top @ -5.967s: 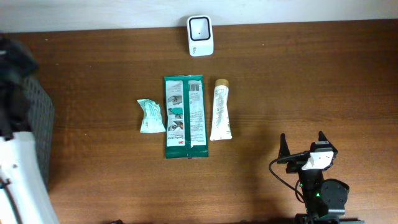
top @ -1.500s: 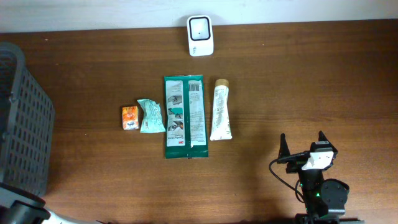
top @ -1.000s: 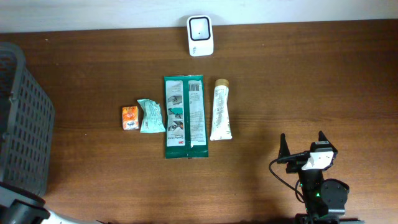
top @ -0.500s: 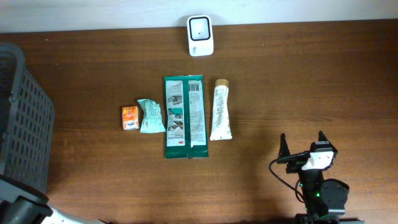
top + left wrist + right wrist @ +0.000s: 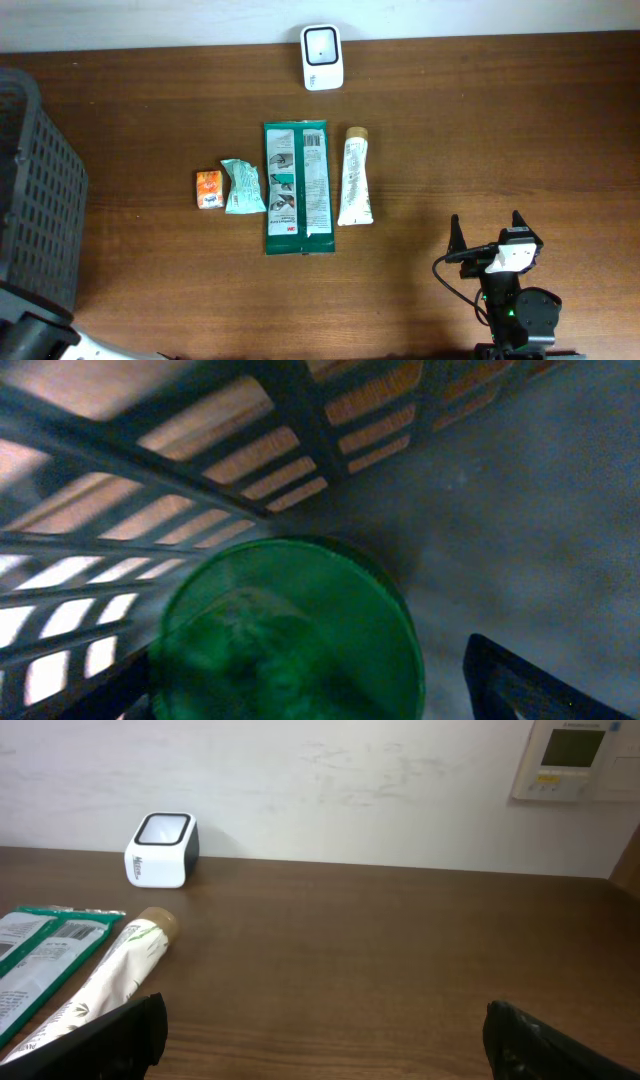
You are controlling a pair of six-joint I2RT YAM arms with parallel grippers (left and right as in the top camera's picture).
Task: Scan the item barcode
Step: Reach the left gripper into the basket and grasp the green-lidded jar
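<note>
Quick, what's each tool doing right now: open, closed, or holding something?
Left tool: open, holding nothing, above a green round object inside the basket.
Right tool: open, holding nothing.

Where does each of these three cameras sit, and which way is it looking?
Overhead: fixed above the table, looking straight down on scanner, tube and basket; the right tool shows at the lower right.
Left wrist: down inside the basket, facing a green round thing; dark fingertips of the left tool frame the bottom.
Right wrist: low over the table, facing the wall; its fingertips fill both bottom corners.
Shared: overhead and right wrist both show scanner and tube.
</note>
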